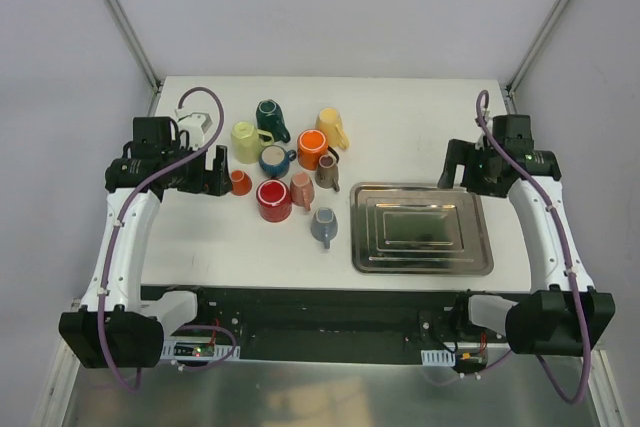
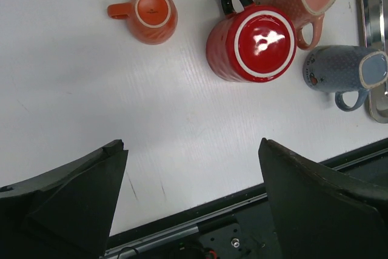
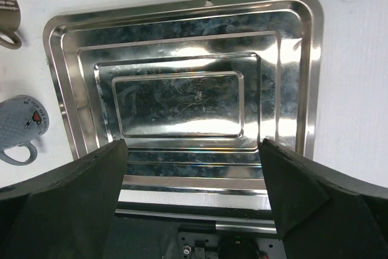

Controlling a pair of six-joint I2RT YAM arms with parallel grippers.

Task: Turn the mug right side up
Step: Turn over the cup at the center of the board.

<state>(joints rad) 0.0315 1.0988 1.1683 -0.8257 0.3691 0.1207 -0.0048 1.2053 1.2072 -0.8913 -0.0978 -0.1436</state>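
Observation:
A cluster of mugs stands left of the table's middle. A red mug (image 1: 273, 199) (image 2: 251, 43) stands upside down, its glossy base facing up. A small orange mug (image 1: 240, 183) (image 2: 150, 15) is also base-up. My left gripper (image 1: 215, 171) (image 2: 191, 147) hovers open just left of them and holds nothing; only bare table lies between its fingers. My right gripper (image 1: 456, 167) (image 3: 193, 144) is open and empty above the far part of the steel tray (image 1: 480, 247) (image 3: 312, 77).
Round the red mug are a pink mug (image 1: 302, 189) (image 2: 300, 1), a grey-blue one (image 1: 324, 226) (image 3: 21, 127), and brown (image 1: 327, 171), blue (image 1: 275, 159), orange (image 1: 313, 148), yellow (image 1: 333, 128), teal (image 1: 270, 119) and cream (image 1: 247, 141) ones.

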